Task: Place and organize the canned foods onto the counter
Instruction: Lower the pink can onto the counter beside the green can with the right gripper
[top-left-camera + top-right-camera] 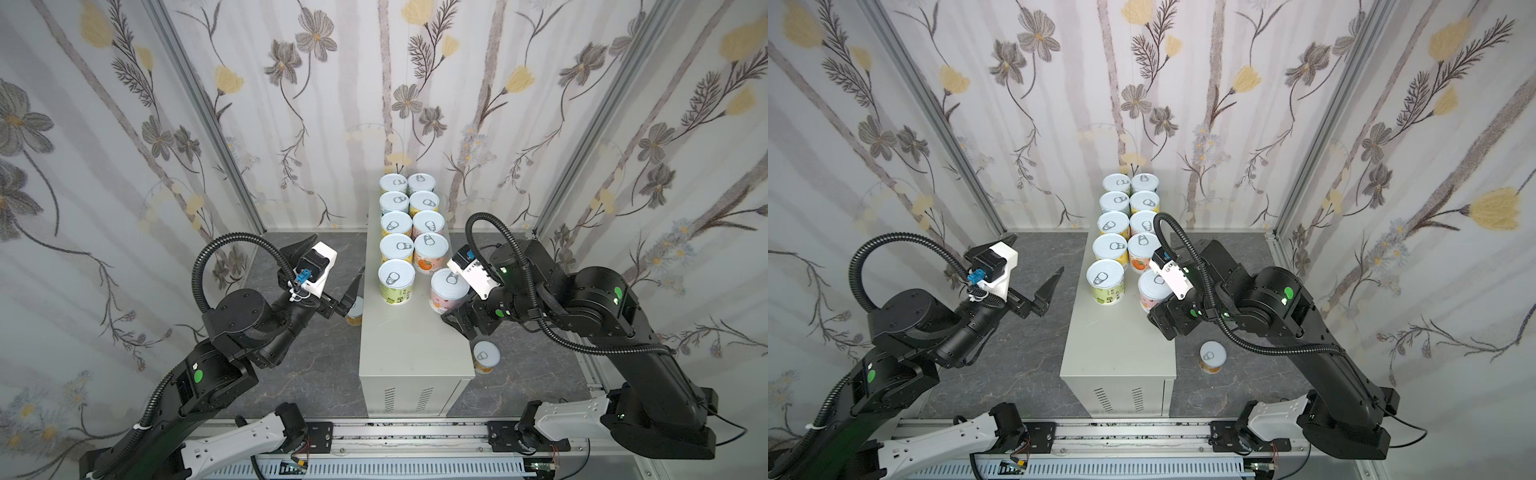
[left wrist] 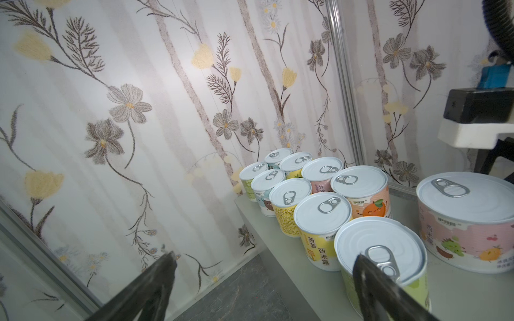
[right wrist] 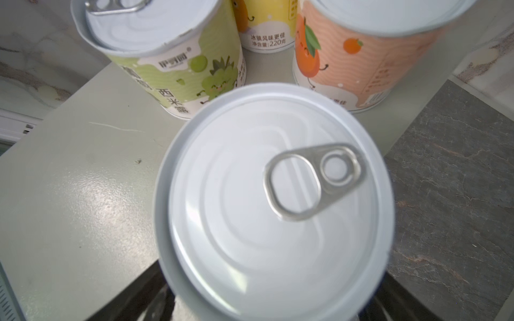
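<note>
The pink can (image 1: pixel 444 297) stands upright on the counter (image 1: pixel 409 345), axis vertical, right between your right jaws (whether they grip it or merely bracket it I cannot tell, since the lid hides them). Straight ahead of those jaws sits the orange can (image 1: pixel 428 259), a gap away, so I judge the pink one wants easing forward into line. Your left jaws hang wide open, with a floor can (image 1: pixel 355 315) far below them.

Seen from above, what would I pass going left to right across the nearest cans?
Left gripper → green can → pink can → floor can on the right.
</note>
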Controlling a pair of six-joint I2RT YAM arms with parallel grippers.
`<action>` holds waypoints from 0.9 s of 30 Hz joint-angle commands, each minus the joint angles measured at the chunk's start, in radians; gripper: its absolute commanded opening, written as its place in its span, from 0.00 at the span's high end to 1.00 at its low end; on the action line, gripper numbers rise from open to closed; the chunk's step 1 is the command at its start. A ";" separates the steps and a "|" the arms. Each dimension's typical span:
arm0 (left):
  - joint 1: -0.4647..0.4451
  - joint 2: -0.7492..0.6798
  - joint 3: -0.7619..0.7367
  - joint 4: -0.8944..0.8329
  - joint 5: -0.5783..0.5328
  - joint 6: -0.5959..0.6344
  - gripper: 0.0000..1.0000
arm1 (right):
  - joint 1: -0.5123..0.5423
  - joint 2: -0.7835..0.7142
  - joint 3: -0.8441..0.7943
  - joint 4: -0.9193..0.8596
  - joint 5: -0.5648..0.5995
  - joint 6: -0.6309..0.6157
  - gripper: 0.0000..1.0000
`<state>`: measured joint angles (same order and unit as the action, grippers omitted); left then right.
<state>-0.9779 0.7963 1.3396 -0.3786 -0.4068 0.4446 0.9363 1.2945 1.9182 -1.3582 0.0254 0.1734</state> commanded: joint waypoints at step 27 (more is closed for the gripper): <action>0.001 -0.069 -0.039 0.053 0.010 -0.012 0.00 | -0.051 0.053 0.017 0.039 0.030 -0.024 0.38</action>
<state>-0.9779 0.7319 1.3048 -0.3691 -0.3897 0.4370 0.8940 1.3399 1.9301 -1.3499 0.0601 0.1749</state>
